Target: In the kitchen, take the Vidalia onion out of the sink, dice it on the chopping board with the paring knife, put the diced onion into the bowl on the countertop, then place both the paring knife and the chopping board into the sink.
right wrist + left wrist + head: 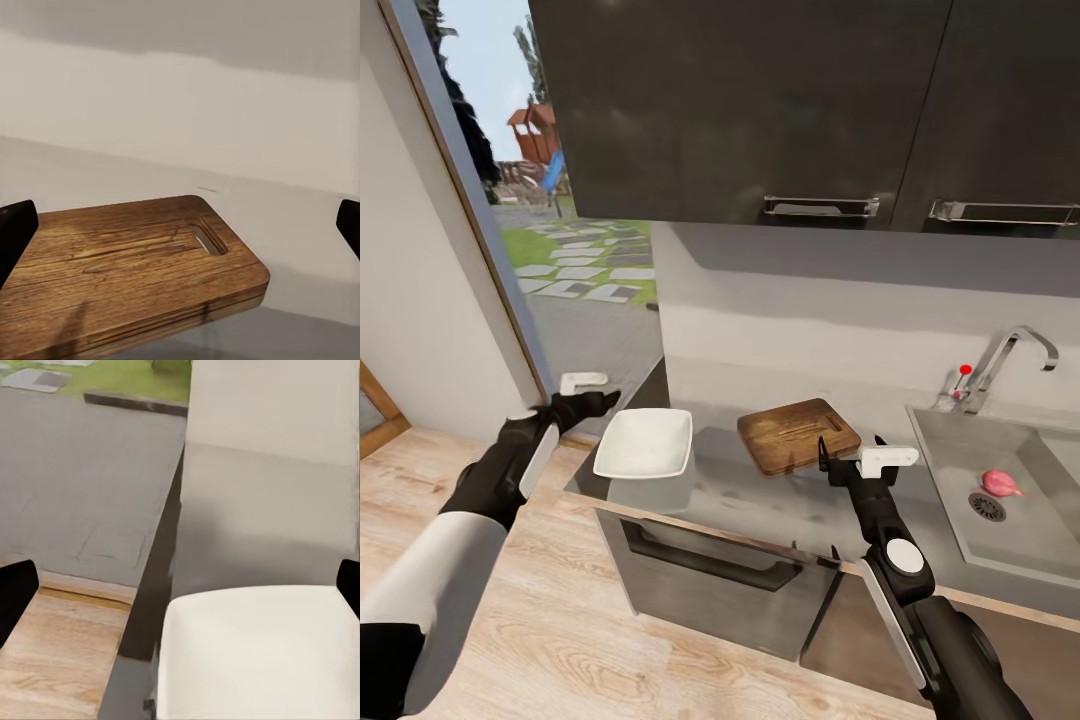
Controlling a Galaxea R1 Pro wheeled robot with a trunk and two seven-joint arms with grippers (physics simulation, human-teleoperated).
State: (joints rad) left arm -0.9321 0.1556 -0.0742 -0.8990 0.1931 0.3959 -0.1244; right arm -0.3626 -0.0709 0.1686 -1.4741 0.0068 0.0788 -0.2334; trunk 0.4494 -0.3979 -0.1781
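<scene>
Grippers hung apart over the kitchen worktop, both with fingers spread wide and nothing between them. In the head view the right gripper (851, 447) hovered just in front of the chopping board (798, 435); its wrist camera showed the dark fingertips (16, 232) at opposite edges of the picture, and the chopping board (127, 270) lay between them with its slot handle hole towards the sink. The left gripper (600, 402) was held off the countertop's end, beside the bowl (646, 443); its wrist camera showed the bowl (255, 652) close ahead, between widely parted fingertips (15, 592).

The board and the white bowl sat side by side on the grey countertop (760, 495), near each other but not touching. The Vidalia onion (1000, 483) lay in the sink (950, 440), just beside the round drain (986, 506), well apart from both grippers. A chrome tap (1010, 355) with a red dot stood behind the basin. Dark wall cabinets (760, 100) hung above, and a doorway (560, 220) at the left opened onto a lawn with paving stones.
</scene>
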